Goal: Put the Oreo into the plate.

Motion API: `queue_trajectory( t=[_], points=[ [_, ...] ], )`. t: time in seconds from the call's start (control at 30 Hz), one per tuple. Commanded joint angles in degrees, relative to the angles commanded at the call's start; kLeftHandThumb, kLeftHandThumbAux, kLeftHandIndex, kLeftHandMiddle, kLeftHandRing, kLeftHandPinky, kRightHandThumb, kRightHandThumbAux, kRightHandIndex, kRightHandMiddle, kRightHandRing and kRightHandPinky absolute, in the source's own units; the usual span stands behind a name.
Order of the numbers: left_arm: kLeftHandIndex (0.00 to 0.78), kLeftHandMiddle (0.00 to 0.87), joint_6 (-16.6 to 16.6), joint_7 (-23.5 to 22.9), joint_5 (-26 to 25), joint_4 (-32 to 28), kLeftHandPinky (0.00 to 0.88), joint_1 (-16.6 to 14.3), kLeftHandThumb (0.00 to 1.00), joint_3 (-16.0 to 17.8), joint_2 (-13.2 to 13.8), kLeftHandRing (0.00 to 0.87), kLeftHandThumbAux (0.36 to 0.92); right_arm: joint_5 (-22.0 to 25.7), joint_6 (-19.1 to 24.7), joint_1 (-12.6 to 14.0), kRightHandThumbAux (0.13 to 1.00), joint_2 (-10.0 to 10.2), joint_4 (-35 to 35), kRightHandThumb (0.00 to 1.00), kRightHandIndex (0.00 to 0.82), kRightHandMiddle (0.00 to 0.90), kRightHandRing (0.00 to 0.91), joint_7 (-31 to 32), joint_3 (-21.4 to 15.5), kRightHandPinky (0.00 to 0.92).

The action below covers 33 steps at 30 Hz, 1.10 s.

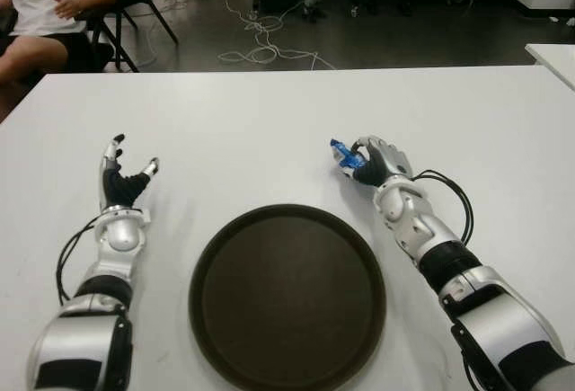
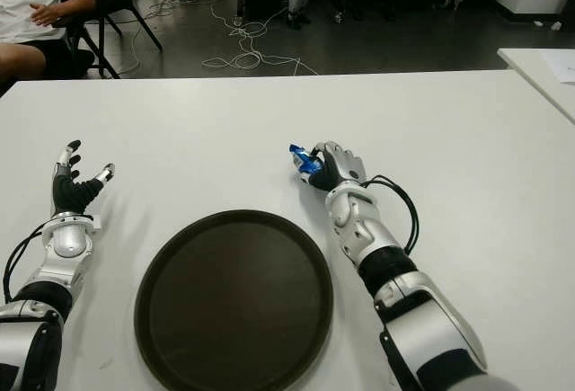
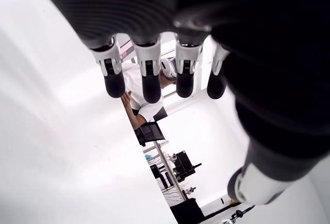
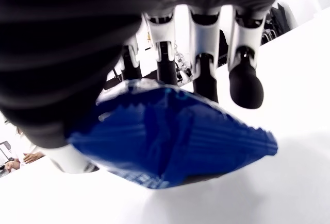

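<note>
Blue foil shows between the fingers of the robot's right hand (image 1: 375,161), which grips the Oreo packet (image 1: 346,157) above the white desk (image 1: 269,121), just beyond the far right rim of the dark round plate (image 1: 287,297). The pick-up looks complete, with the packet seemingly lifted clear of the desk in the right wrist view (image 4: 170,136), fingers curled over its top and the thumb beneath. What remains, by the look of it, is the short carry back toward the near edge and over the plate, which holds nothing yet, followed by the release. The right forearm angles in from the desk's near right corner, wrist bent toward the middle. The left hand (image 1: 121,175) is idle near the plate's left side, fingers spread and pointing upward, grasping nothing. A person (image 1: 40,13) sits beyond the desk's far left corner.
</note>
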Motion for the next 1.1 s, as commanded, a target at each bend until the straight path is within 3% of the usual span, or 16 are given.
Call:
queue_trajectory(
  t=[0.5, 0.77, 1.1],
  points=[
    [0.060, 0.084, 0.0, -0.1, 0.3, 0.0, 0.031, 0.2, 0.000, -0.2, 0.3, 0.057, 0.749, 1.8, -2.7, 0.7, 0.724, 0.3, -0.3, 0.695, 0.438, 0.770, 0.774, -1.8, -1.8, 0.776],
    [0.060, 0.085, 0.0, 0.0, 0.3, 0.0, 0.034, 0.2, 0.000, -0.2, 0.3, 0.059, 0.747, 9.7, -7.7, 2.7, 0.725, 0.9, -4.0, 0.697, 0.439, 0.795, 0.794, 1.0, -7.6, 0.788],
    [0.058, 0.083, -0.1, -0.1, 0.1, -0.1, 0.030, 0.2, 0.000, 0.0, 0.2, 0.057, 0.747, 19.5, -10.3, 5.7, 0.724, 2.7, -10.5, 0.700, 0.439, 0.817, 0.816, 6.4, -14.0, 0.815]
  ],
)
